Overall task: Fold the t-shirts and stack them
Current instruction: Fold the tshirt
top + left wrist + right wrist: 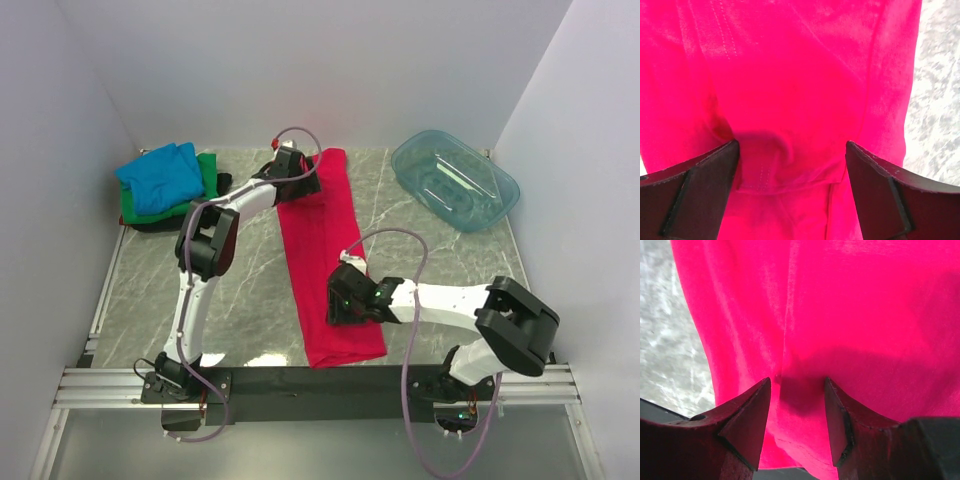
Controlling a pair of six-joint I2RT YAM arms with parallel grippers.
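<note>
From above, the red tee [325, 250] lies as a long narrow strip down the middle of the tabletop [240, 290], running from upper centre to lower centre. The left fingers [288, 162] sit on its upper end and the right fingers [346, 300] on its lower part. The pile [165, 185] of blue, green and black tees waits at upper left, and the tub [455, 180] at upper right.

In the left wrist view, the left fingers [700, 190] are spread wide over the red tee [800, 75], with a stitched hem and a small pucker of cloth sitting between them, not yet nipped. I'd want them to take every layer at that hem, not only the top one.

In the right wrist view, the right fingers [745, 425] stand apart, but more narrowly, straddling a crease in the red tee [865, 315] near its lower edge; bare tabletop [665, 340] shows at left.

To my eye the next step is a fold along the strip's length, so both ends should be gripped firmly, lifted level and carried over squarely, or the strip will skew or come open.
</note>
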